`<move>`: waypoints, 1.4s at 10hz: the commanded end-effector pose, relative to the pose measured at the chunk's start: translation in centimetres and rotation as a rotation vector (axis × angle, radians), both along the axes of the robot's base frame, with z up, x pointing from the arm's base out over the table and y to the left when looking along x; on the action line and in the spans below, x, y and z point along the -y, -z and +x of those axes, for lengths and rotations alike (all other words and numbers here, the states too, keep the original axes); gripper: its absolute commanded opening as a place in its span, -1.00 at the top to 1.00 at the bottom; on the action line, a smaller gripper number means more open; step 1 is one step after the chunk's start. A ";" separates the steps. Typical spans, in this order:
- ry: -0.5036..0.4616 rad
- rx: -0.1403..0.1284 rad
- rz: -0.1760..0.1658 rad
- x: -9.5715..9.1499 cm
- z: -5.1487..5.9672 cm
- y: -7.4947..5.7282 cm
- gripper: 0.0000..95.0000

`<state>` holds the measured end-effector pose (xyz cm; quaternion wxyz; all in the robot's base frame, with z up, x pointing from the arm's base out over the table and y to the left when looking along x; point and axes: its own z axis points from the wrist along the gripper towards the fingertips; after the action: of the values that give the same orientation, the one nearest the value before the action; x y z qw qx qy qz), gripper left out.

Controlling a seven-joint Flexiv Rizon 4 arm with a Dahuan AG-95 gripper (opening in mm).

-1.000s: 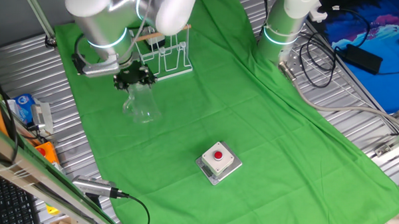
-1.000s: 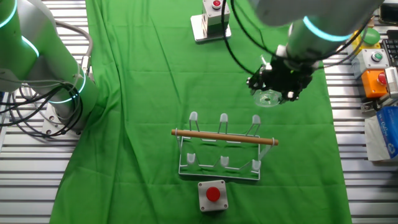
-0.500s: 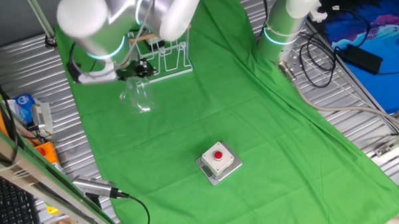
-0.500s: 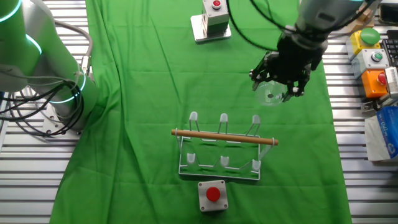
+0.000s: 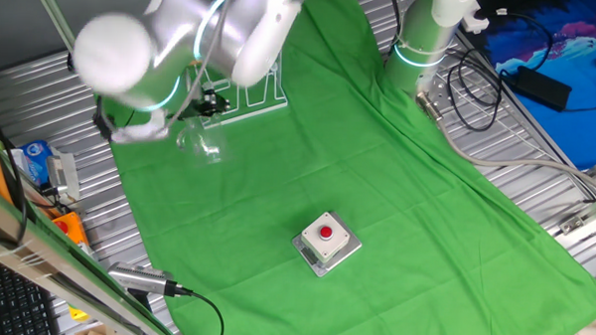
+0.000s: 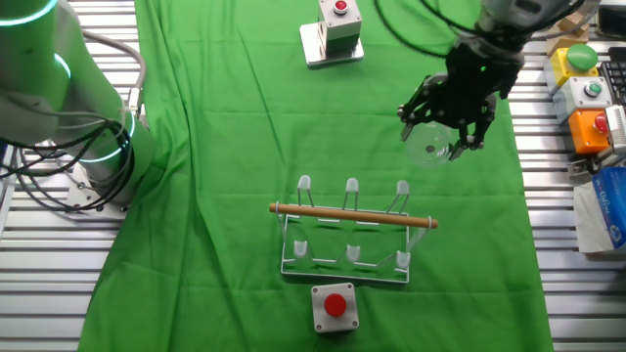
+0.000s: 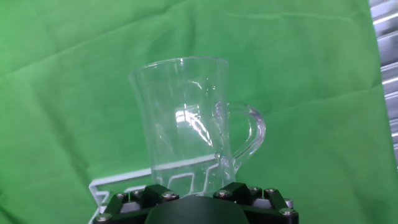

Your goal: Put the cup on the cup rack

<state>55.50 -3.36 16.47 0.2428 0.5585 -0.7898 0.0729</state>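
The clear cup (image 7: 186,124), with its side handle to the right, fills the hand view and is held by its base in my gripper (image 7: 194,194). In the fixed views the cup (image 6: 430,149) hangs in the air under my black gripper (image 6: 452,110), lifted off the green cloth and tilted. The same cup (image 5: 199,142) shows just below the gripper (image 5: 206,105) from the other side. The white wire cup rack (image 6: 350,233) with its wooden top bar stands on the cloth, a little down and to the left of the cup. Part of the rack (image 5: 256,94) is hidden behind my arm.
A box with a red button (image 6: 335,307) sits right in front of the rack, and another (image 6: 333,29) at the cloth's far end. A second robot base (image 6: 68,108) stands at the left. Control boxes (image 6: 592,108) and clutter line the right edge.
My arm has lifted and swung, carrying the cup upward and tilting it; the cup stays in the gripper. The rack and button boxes have not moved.
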 end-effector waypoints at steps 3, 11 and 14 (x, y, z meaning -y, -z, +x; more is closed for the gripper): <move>0.012 -0.002 -0.017 0.1 0.3 -0.2 1.00; 0.010 -0.001 -0.002 0.2 0.5 -0.1 1.00; 0.014 0.003 0.009 0.3 0.4 -0.1 1.00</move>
<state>55.84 -3.73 16.54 0.2380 0.5538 -0.7948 0.0698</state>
